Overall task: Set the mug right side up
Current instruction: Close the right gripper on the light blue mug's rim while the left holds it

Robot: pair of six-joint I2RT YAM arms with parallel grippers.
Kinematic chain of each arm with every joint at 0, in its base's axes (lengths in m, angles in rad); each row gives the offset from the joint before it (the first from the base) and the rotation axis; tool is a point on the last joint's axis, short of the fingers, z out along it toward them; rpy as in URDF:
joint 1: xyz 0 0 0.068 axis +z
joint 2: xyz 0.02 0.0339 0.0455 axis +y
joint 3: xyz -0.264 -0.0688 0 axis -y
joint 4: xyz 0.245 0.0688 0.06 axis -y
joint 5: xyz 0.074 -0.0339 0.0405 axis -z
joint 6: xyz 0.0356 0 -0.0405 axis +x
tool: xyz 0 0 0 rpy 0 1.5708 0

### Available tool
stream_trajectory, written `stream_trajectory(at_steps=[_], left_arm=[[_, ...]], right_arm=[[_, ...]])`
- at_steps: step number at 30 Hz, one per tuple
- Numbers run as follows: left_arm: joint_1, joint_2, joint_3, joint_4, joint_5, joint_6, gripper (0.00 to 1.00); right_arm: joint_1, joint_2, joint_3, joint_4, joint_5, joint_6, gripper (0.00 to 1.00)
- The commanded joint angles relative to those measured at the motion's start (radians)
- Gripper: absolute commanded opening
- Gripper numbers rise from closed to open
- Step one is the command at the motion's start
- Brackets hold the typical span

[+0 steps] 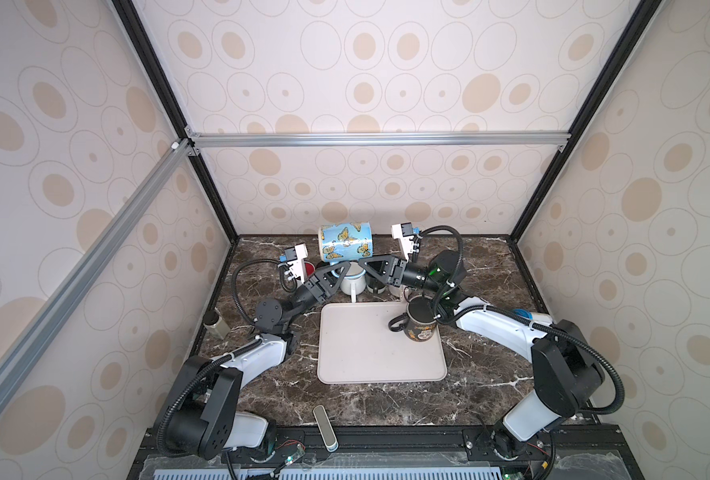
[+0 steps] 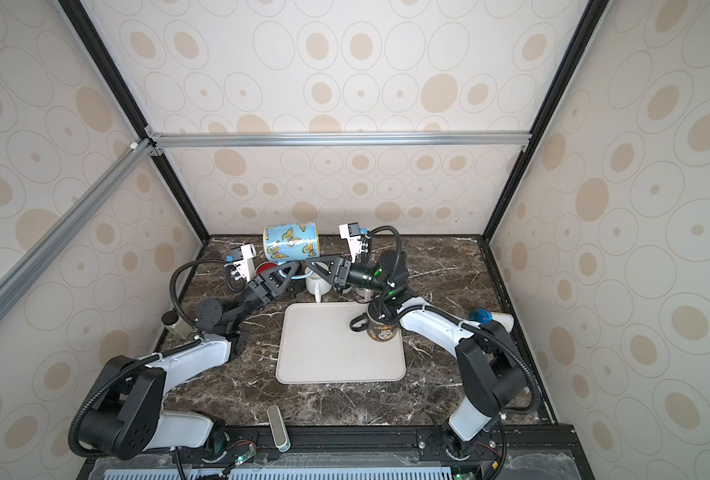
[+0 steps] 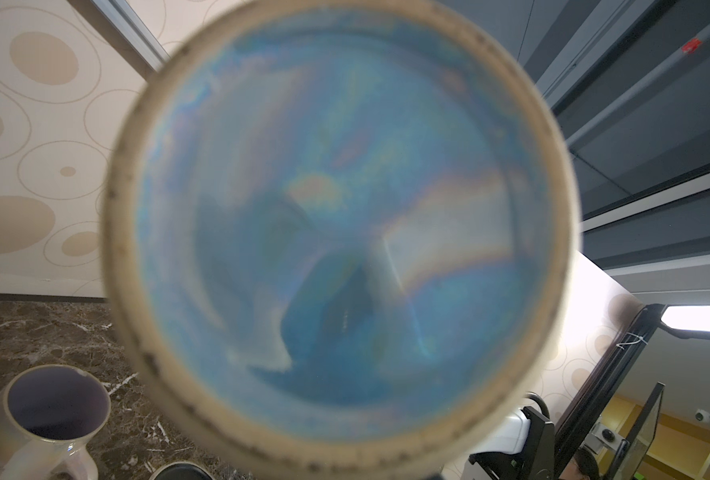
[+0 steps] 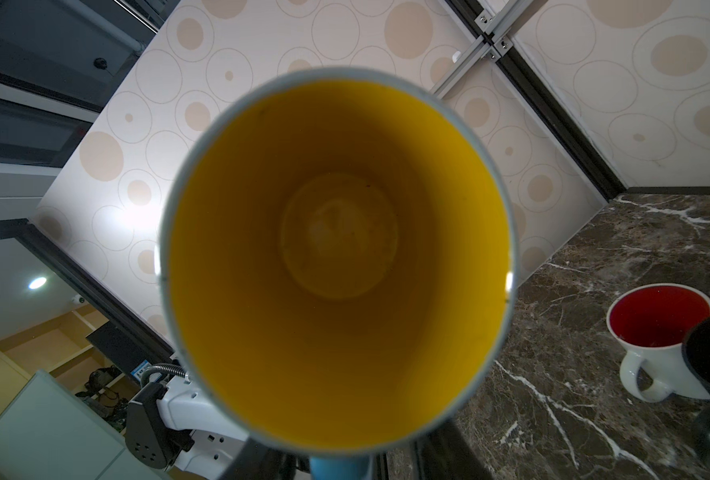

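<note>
The mug (image 1: 346, 241) (image 2: 291, 241) is light blue with orange butterflies and hangs on its side in the air at the back of the table. My left gripper (image 1: 345, 266) (image 2: 293, 268) comes up from below and is shut on its blue handle. The left wrist view is filled by the mug's glazed blue base (image 3: 336, 216), which hides the jaws. My right gripper (image 1: 363, 264) (image 2: 309, 264) faces the mug's yellow inside (image 4: 336, 257). The handle (image 4: 338, 467) lies between its dark fingers (image 4: 450, 452), and a slit of gap shows on one side.
A beige tray (image 1: 365, 357) lies mid-table with an upright black mug (image 1: 419, 328) on its right corner. Under the grippers stand a white mug (image 1: 353, 282) and a red-lined cup (image 4: 656, 328). A purple-lined mug (image 3: 54, 403) stands nearby. A grey bar (image 1: 324, 428) lies at the front edge.
</note>
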Motion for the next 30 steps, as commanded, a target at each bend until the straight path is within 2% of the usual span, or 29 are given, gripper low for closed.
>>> stream_trajectory(at_steps=[1, 6, 22, 24, 25, 27, 28, 30], left_arm=[[-0.005, -0.009, 0.021, 0.228, -0.002, -0.025, 0.0], [-0.013, 0.006, 0.022, 0.244, -0.005, -0.035, 0.0], [-0.051, 0.05, 0.039, 0.275, 0.0, -0.054, 0.0], [-0.053, 0.055, 0.041, 0.275, 0.002, -0.055, 0.0], [-0.056, 0.056, 0.041, 0.277, 0.002, -0.056, 0.0], [-0.056, 0.06, 0.04, 0.277, 0.002, -0.057, 0.0], [-0.057, 0.061, 0.04, 0.275, 0.003, -0.058, 0.0], [-0.058, 0.064, 0.039, 0.273, 0.002, -0.058, 0.0]], right_arm=[[0.012, 0.014, 0.039, 0.019, 0.001, 0.015, 0.42], [0.013, 0.031, 0.054, 0.018, 0.005, 0.023, 0.37], [0.019, 0.048, 0.085, -0.013, 0.017, 0.023, 0.31], [0.02, 0.049, 0.085, -0.014, 0.022, 0.023, 0.27], [0.02, 0.049, 0.085, -0.014, 0.023, 0.023, 0.22], [0.019, 0.048, 0.085, -0.014, 0.026, 0.023, 0.03], [0.02, 0.048, 0.085, -0.015, 0.026, 0.024, 0.0], [0.019, 0.048, 0.088, -0.014, 0.024, 0.021, 0.0]])
